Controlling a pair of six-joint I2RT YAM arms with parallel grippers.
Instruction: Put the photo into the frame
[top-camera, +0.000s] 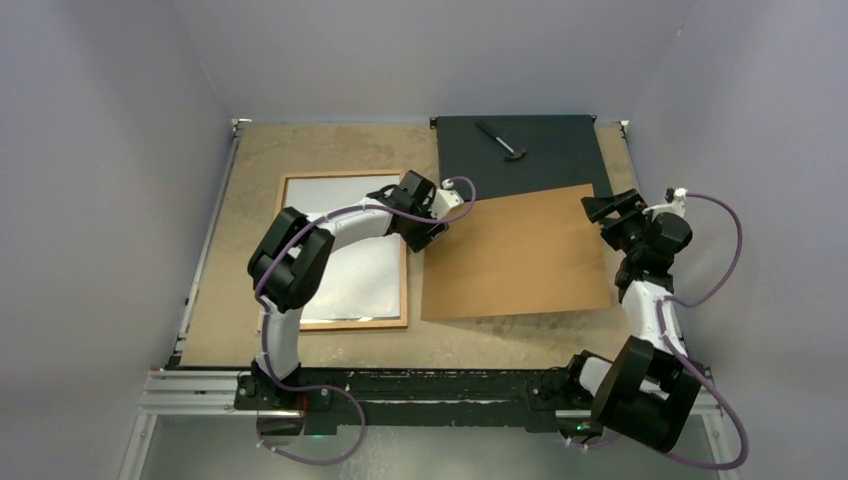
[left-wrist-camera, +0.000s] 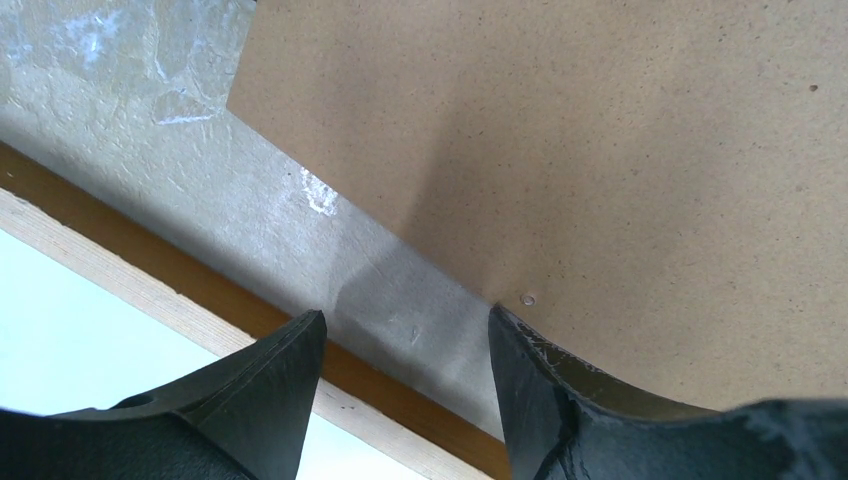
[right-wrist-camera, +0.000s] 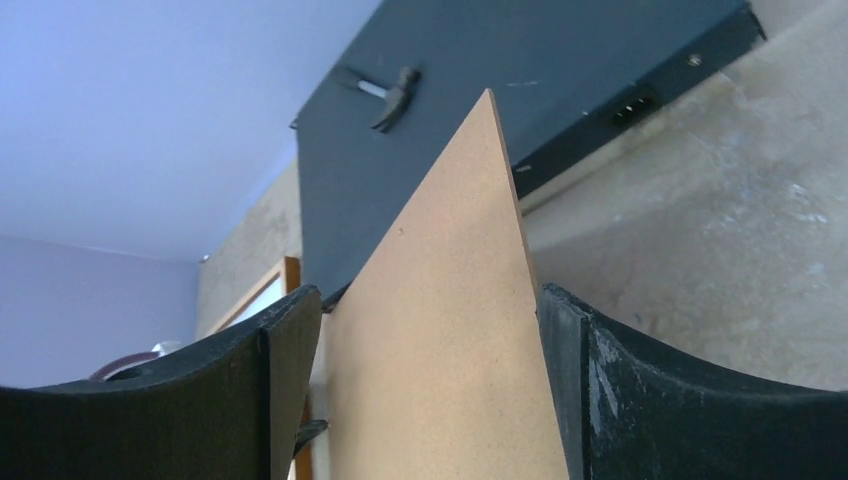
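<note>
The frame (top-camera: 345, 324) lies flat at centre left of the overhead view, a white sheet (top-camera: 372, 285) filling it; I cannot tell if that is the photo. My left gripper (left-wrist-camera: 405, 330) hangs open over the bare table (left-wrist-camera: 380, 270) strip between frame and hardboard (top-camera: 515, 255). My right gripper (right-wrist-camera: 430, 310) straddles the hardboard's upper right corner, jaws wide; gripping or not, I cannot tell

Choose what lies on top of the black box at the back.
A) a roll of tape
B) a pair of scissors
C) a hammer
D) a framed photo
C: the top view shows a small hammer lying on the black box, and the right wrist view shows it there too.
</note>
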